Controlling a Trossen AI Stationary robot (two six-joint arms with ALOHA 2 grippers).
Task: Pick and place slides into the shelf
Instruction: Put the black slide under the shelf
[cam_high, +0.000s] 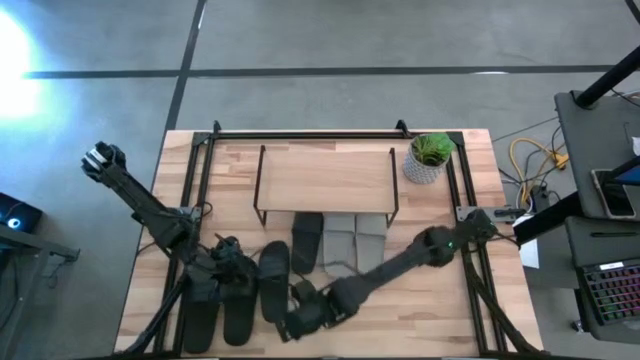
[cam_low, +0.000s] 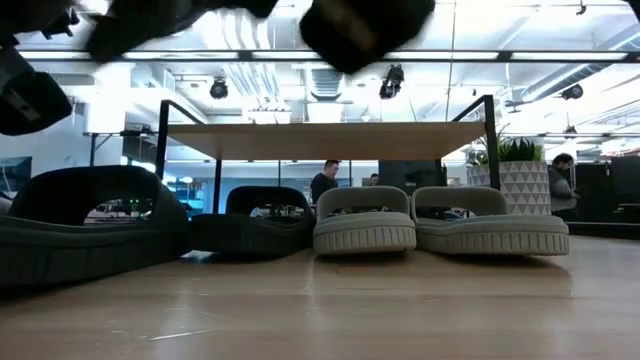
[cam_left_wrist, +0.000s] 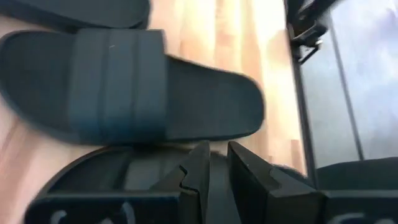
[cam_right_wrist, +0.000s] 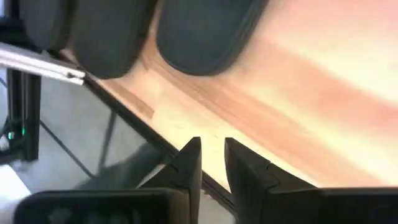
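The shelf (cam_high: 325, 178) stands at the table's far middle, and its board (cam_low: 320, 140) shows in the low view. Two pale grey slides (cam_high: 355, 240) (cam_low: 365, 225) and one dark olive slide (cam_high: 307, 240) rest on their soles at its front, partly under the board. Another dark slide (cam_high: 272, 282) lies nearer. Two black slides (cam_high: 220, 318) lie near the left corner. My left gripper (cam_high: 218, 285) (cam_left_wrist: 214, 163) is shut, low over one black slide (cam_left_wrist: 112, 168), with the other (cam_left_wrist: 124, 87) ahead. My right gripper (cam_high: 292, 325) (cam_right_wrist: 212, 158) is shut above the table's near edge. My left gripper is close over the black slide beneath it. I cannot tell whether its fingers touch that slide. My right gripper touches nothing.
A potted plant (cam_high: 430, 158) (cam_low: 520, 185) stands to the right of the shelf. A black metal frame (cam_high: 300, 133) runs along the table's far edge and sides. Bare wood (cam_high: 430, 310) lies at the near right. People (cam_low: 325, 180) show in the room beyond.
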